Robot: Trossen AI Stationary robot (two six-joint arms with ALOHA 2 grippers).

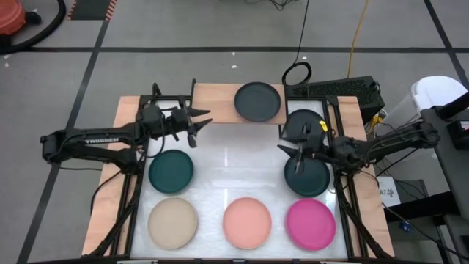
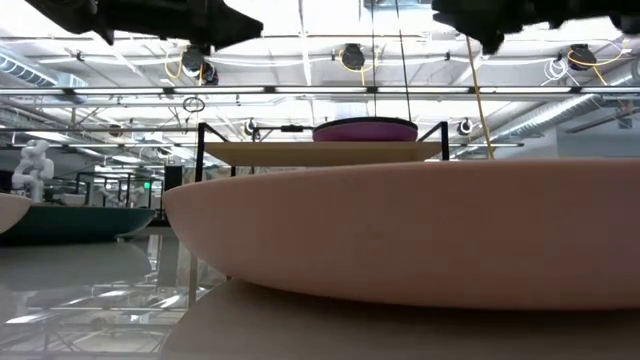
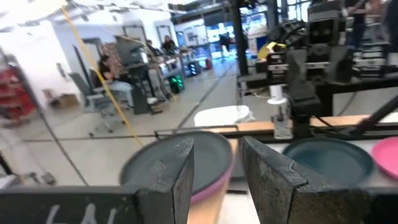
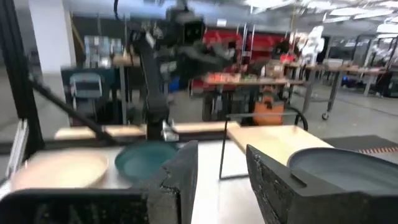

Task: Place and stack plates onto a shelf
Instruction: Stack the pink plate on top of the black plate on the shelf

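The shelf point(image 1: 220, 103) stands at the table's far edge. On its right half a dark grey plate point(image 1: 258, 101) lies on a purple plate point(image 2: 365, 130). A second dark grey plate point(image 1: 302, 117) lies on the table right of the shelf. Two teal plates point(image 1: 171, 170) point(image 1: 308, 180), a beige plate point(image 1: 173, 222), a salmon plate point(image 1: 247, 222) and a magenta plate point(image 1: 311, 224) also lie flat on the table. My left gripper point(image 1: 199, 125) hangs open in the air by the shelf's left end. My right gripper point(image 1: 287, 150) hangs open above the right teal plate's far edge.
The white table point(image 1: 234, 161) has bare room in its middle between both arms, and the shelf's left half point(image 1: 212, 99) is bare wood. Black frame rails point(image 1: 344, 205) run along the table's sides. A person point(image 3: 115, 78) sits far off in the room.
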